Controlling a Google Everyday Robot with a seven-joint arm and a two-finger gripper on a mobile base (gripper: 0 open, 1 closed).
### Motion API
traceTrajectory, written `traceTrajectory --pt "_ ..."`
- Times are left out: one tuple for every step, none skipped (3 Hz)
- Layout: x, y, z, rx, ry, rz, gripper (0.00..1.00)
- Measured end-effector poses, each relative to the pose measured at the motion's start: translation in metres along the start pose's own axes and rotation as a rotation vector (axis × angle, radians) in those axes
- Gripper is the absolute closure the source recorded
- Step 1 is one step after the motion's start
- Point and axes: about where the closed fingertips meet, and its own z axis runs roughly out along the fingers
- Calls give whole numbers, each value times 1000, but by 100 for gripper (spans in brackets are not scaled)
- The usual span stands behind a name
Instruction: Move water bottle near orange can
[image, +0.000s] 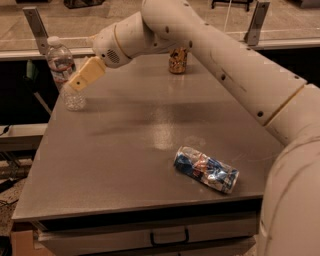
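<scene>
Hand (76, 83) positioned against water bottle (59, 63), tabletop (135, 135) 10 o'clock; grip cannot be told. Orange can (178, 60) placed at 12 o'clock.

A crushed can (206, 170), seemingly blue, silver and red, lies sideways front-right on the grey table (125, 150), well apart from the gripper (77, 82) back-left.

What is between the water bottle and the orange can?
In the camera view, only the robot's arm and its gripper, close by the water bottle. The table beneath is bare.
</scene>
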Motion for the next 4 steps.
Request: traceTrajectory --pt "-8 -2 31 -15 -103 44 0" --pt "-15 5 56 -47 -170 85 18" --pt "-16 8 65 -53 -207 120 40" --pt "-17 3 54 -11 -251 148 64"
